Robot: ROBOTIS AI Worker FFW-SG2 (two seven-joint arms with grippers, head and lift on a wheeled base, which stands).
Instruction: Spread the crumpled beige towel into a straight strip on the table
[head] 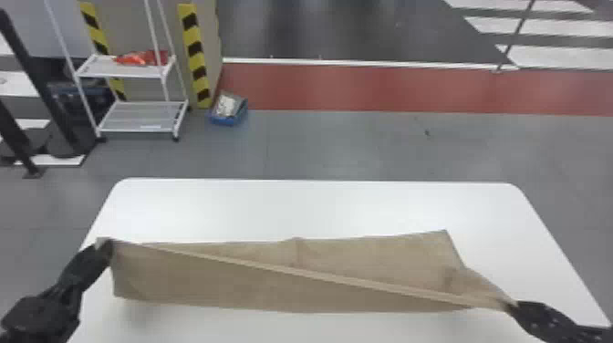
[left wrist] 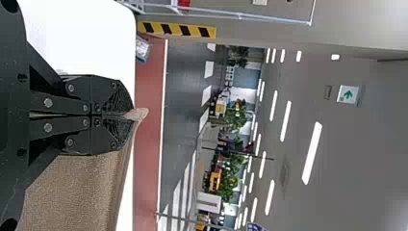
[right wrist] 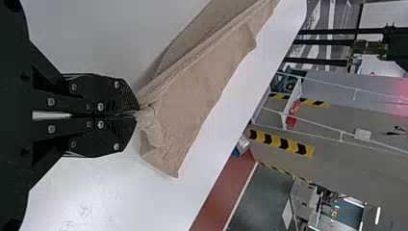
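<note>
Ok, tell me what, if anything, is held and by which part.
The towel: the left gripper pinches a corner at its left end, the right gripper its bunched right end.

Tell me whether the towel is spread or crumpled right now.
Mostly spread: the towel spans the white table as a long strip, though it bunches at the right gripper.

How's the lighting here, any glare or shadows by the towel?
Head view: white table bright, soft shadow below the beige towel; left wrist view: ceiling lights glare as white strips, tabletop washed out; right wrist view: faint shadow beside the towel.
</note>
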